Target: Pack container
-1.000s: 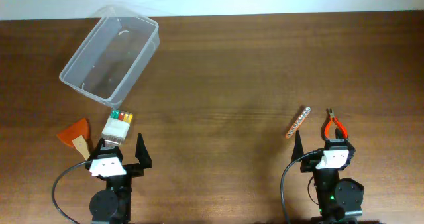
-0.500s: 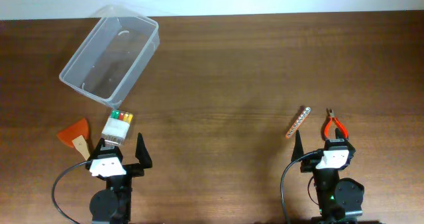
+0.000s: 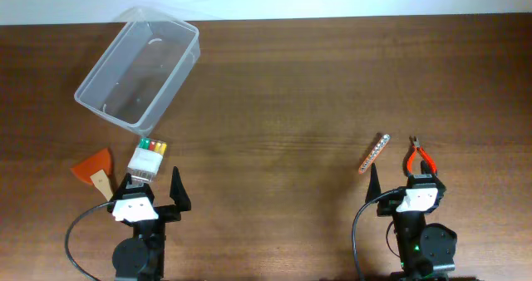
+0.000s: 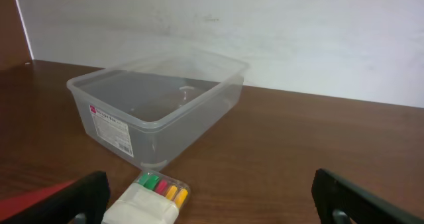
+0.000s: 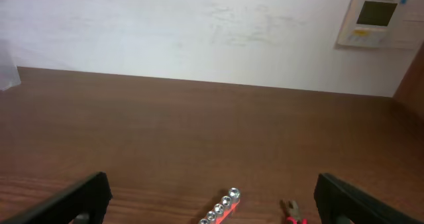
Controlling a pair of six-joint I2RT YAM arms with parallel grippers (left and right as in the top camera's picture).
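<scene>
The clear plastic container [image 3: 137,69] lies empty at the table's far left, set at an angle; in the left wrist view the container [image 4: 159,105] stands just ahead. My left gripper [image 3: 151,181] rests open at the near left edge, with nothing between its fingers [image 4: 86,197]. A pack of coloured markers [image 3: 148,159] lies right in front of its left finger. My right gripper [image 3: 403,177] is open at the near right, and nothing is held there either. A socket rail [image 3: 374,154] and red-handled pliers [image 3: 418,159] lie just ahead of it.
An orange scraper with a wooden handle [image 3: 93,166] lies left of the marker pack. The white wall runs along the table's far edge, with a thermostat panel [image 5: 375,18] on it at the right. Bare brown wood [image 3: 283,90] spans the middle.
</scene>
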